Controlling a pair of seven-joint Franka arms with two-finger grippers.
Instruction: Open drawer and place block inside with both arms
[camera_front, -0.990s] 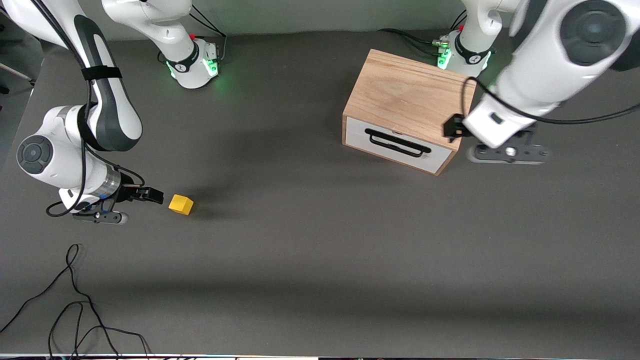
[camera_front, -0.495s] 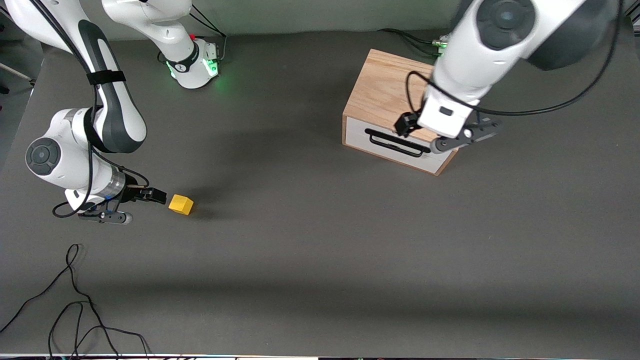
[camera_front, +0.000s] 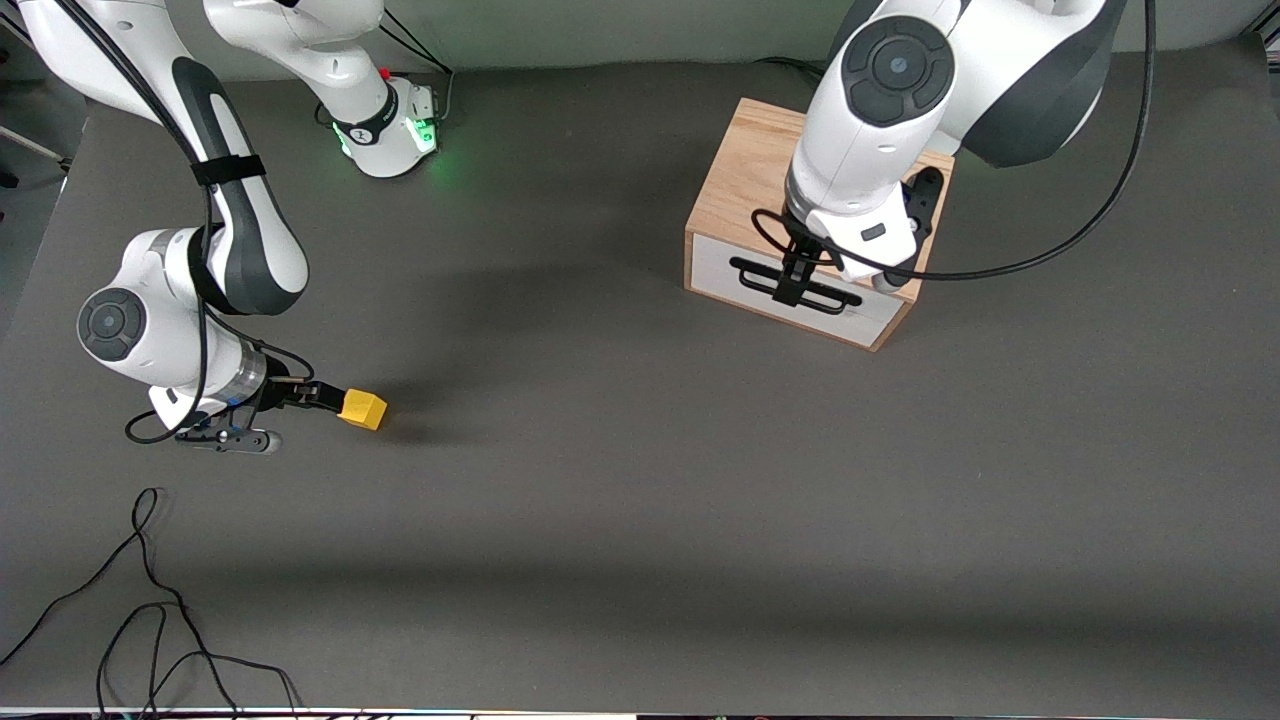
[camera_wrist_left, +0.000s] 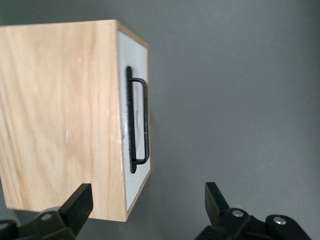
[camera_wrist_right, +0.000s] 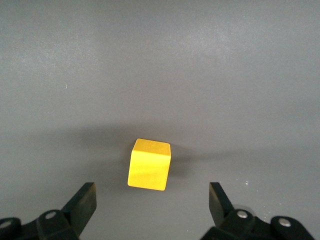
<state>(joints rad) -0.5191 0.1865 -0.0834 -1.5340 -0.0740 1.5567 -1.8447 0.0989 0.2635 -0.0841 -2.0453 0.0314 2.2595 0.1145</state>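
The yellow block (camera_front: 363, 409) lies on the grey table toward the right arm's end. My right gripper (camera_front: 322, 397) is open and well above it; in the right wrist view the block (camera_wrist_right: 149, 171) sits just ahead of the open gripper (camera_wrist_right: 150, 202), not between the fingers. The drawer (camera_front: 722, 272) is shut in the oak box (camera_front: 760, 185), its black handle (camera_front: 838, 298) facing the front camera. My left gripper (camera_front: 797, 283) is open over the handle and drawer front. In the left wrist view the gripper (camera_wrist_left: 148, 206) straddles the box's front edge (camera_wrist_left: 112, 200), with the handle (camera_wrist_left: 139, 122) ahead.
Loose black cables (camera_front: 150, 600) lie on the table near the front edge at the right arm's end. The right arm's green-lit base (camera_front: 390, 130) stands at the table's back edge. The left arm's bulk hangs over the box.
The left arm swung from beside the box to over the drawer front, turning its gripper across the handle. The right gripper moved closer to the block. The block and drawer have not moved.
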